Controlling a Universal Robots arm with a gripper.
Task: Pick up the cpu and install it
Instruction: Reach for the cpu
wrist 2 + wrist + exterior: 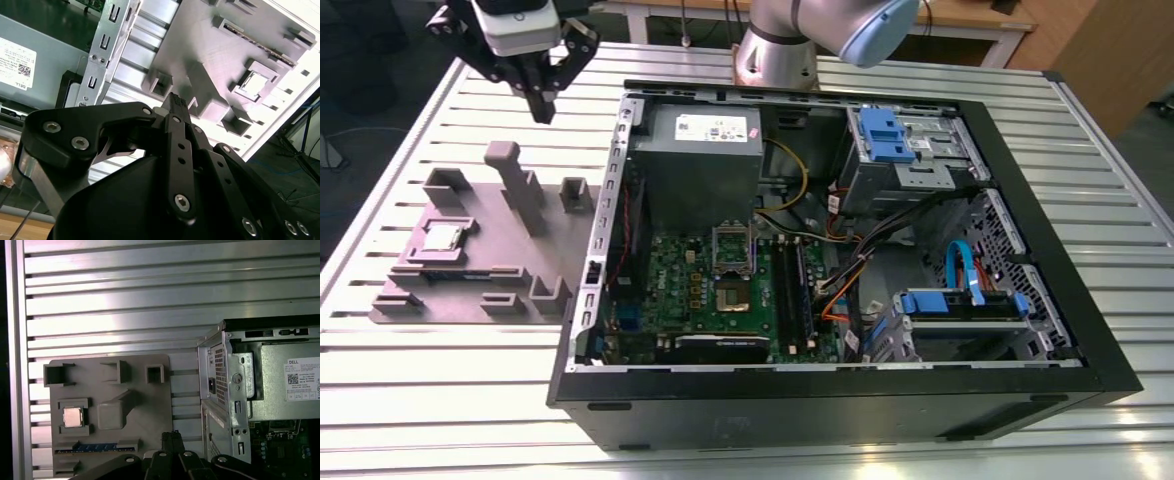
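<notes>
Our gripper point(542, 105), jaws pressed together on nothing, hangs above the table point(440, 400), and farther down the cpu point(447, 237) lies flat in a recess of the grey fixture point(454, 300): light, stiff and, we judge, fragile underneath, best pinched by opposite edges.

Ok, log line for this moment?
gripper: shut, empty, raised apart from cpu | cpu: lying in grey fixture plate beside open computer case | install: not yet done
</notes>
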